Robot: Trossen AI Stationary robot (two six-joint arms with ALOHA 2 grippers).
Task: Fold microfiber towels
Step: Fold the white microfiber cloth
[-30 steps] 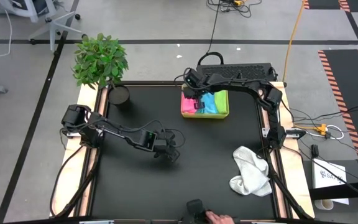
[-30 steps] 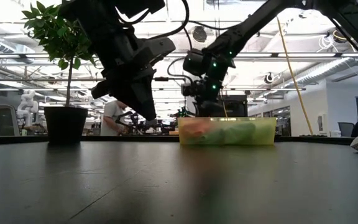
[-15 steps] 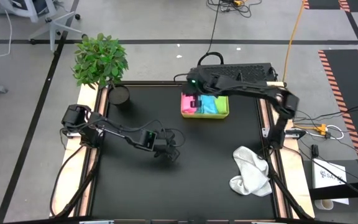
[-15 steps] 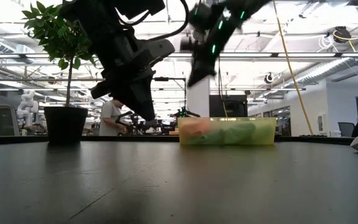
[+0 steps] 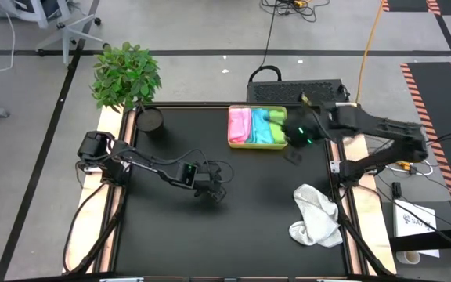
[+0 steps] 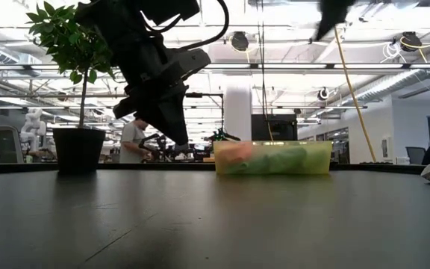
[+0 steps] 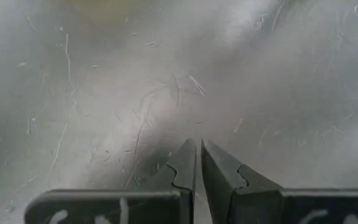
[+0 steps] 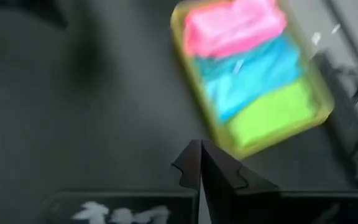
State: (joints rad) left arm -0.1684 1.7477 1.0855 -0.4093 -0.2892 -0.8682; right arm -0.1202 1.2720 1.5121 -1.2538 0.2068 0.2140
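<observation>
- White microfiber towel (image 5: 316, 215) lies crumpled on the black table (image 5: 171, 227), near its right edge; soft, light and limp, it is best pinched at a corner or hem.
- Pink towel (image 5: 239, 125), blue towel (image 5: 258, 127) and green towel (image 5: 276, 128) sit side by side in the yellow-green tray (image 5: 257, 145).
- Right gripper (image 5: 294, 136), blurred beside the tray, has its fingers pressed together, holding nothing.
- Left gripper (image 5: 210, 193), mid-table, is likewise closed and empty.
- A separate teal towel cannot be made out.

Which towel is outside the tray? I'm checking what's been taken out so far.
The white towel, lying crumpled on the table's near right corner. The pink, blue and lime green towels sit side by side in the tray.
</observation>
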